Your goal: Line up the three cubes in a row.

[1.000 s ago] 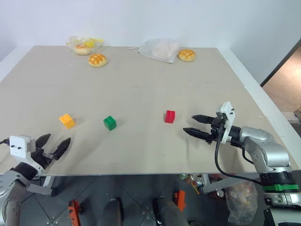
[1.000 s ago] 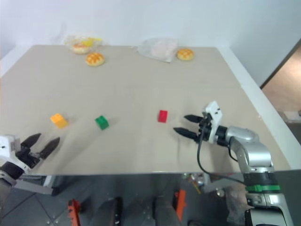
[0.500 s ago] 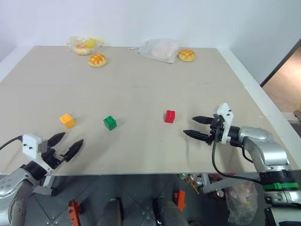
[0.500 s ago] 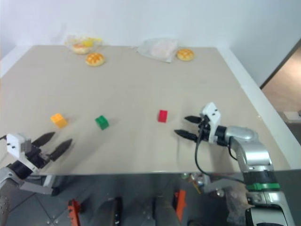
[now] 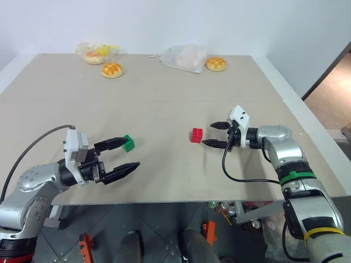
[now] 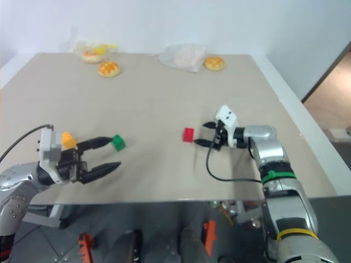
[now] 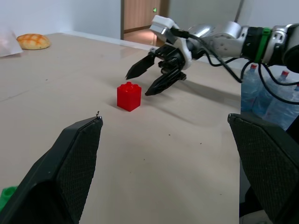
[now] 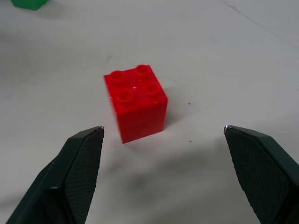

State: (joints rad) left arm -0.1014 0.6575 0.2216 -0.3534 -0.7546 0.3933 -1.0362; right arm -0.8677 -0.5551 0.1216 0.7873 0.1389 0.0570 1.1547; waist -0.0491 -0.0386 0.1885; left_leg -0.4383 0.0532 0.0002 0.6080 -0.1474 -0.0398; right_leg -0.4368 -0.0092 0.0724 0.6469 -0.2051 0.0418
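The right gripper (image 5: 216,135) has its two black fingers spread wide, with nothing between them. It lies low over the table (image 5: 164,104), pointing at the red cube (image 5: 196,135), which sits just beside the fingertips, not touching. The red cube stands flat on the table with its studs up, toward the near edge and a bit right of the middle.

The left gripper (image 5: 122,155) is wide open too and holds nothing. It hangs near the near edge on the left side. The green cube (image 5: 129,143) lies right by the tip of its far finger; I cannot tell if they touch. The yellow-orange cube (image 6: 67,139) peeks out behind that gripper's white block, closer to the left edge.

These cubes look small, light and hard, with smooth slippery sides. I think a good hold is on two flat opposite sides, not on the studs or corners, and squeezed square so the cube does not pop out.

Two round buns (image 5: 112,69) and some bags (image 5: 183,57) lie along the far edge, well apart from the cubes.
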